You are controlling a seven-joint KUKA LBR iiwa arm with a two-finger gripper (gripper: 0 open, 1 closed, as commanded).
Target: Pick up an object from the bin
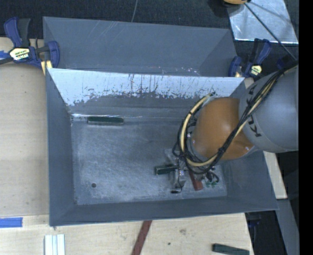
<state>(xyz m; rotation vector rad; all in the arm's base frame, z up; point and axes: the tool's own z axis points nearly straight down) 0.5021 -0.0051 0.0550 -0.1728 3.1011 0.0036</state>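
The jaws are low over the bin floor [124,158], hidden in a tangle of metal parts and cables, so whether they are apart or together cannot be told. Touching or just beside them, on the view's left, lies a short dark bar [164,169]. This is the thing nearest the jaws. Just beside them on the other side lie a small reddish-brown piece [197,184] and a small green piece [212,180].

The front wall of the bin is near the jaws, and the right-hand wall is not far. Leftward and toward the far wall, the scuffed grey floor lies open. Well apart, at the foot of the far wall toward the left, rests a long dark green bar [105,120].

Above the jaws bulges the wrist's orange cover [220,129], looped by yellow and black cables. The grey arm [276,116] slants in from the right over the rim. Its dark lettering is partly covered by cables and cannot be read.
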